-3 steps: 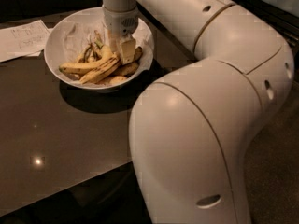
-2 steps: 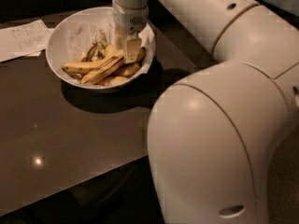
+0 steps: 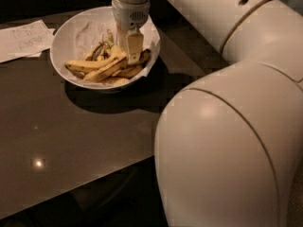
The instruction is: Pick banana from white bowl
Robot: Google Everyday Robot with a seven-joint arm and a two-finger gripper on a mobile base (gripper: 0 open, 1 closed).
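The long curved yellow banana [image 3: 105,70] with brown streaks lies among other bananas in the large round glossy white bowl [image 3: 75,32], far and left on the dark glossy table [image 3: 71,136]. Its long axis runs from near-left to far-right, and its far-right end sits just under the pale two-finger gripper [image 3: 130,56]. The gripper points straight down into the bowl's right side and meets the pile. It is shut; whether it is clamped on anything cannot be told.

High view past arm [image 3: 227,126], end effector [image 3: 129,55] in bowl [image 3: 71,34]
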